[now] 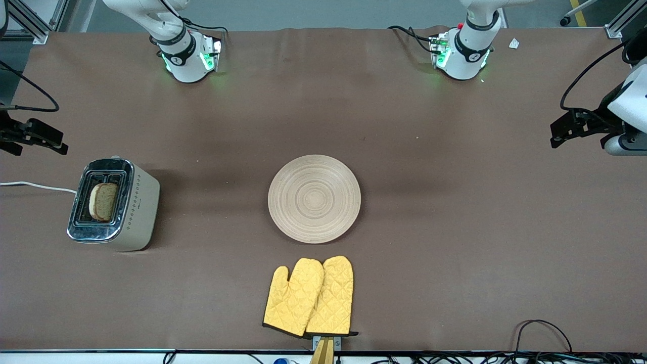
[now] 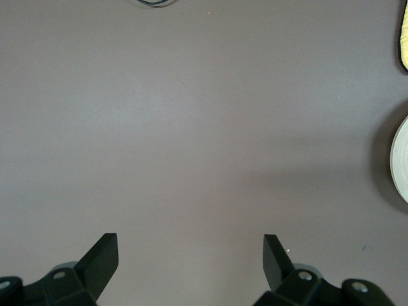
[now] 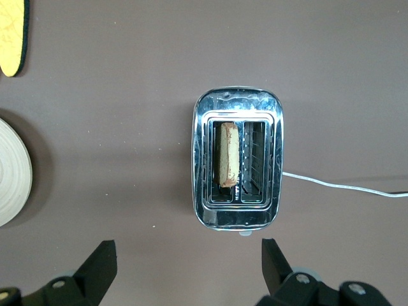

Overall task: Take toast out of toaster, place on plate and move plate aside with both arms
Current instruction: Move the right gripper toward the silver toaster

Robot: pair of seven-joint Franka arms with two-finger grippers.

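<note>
The right gripper [image 3: 185, 268] hangs high over the table near the toaster [image 1: 115, 205], its two black fingers spread wide and holding nothing. I think it waits there so it can drop down onto the bread. The left gripper [image 2: 191, 268] is spread wide too and empty, up over bare brown table at the left arm's end. The toast [image 1: 104, 201] stands up in one slot of the toaster, poking out so it is easy to pinch. The plate [image 1: 314, 198] sits in the middle, bare, ready for the toast. Two yellow oven mitts [image 1: 309, 297] lie nearer the front camera than the plate. There is a small dark mark on the toaster's side, but I cannot read it.
</note>
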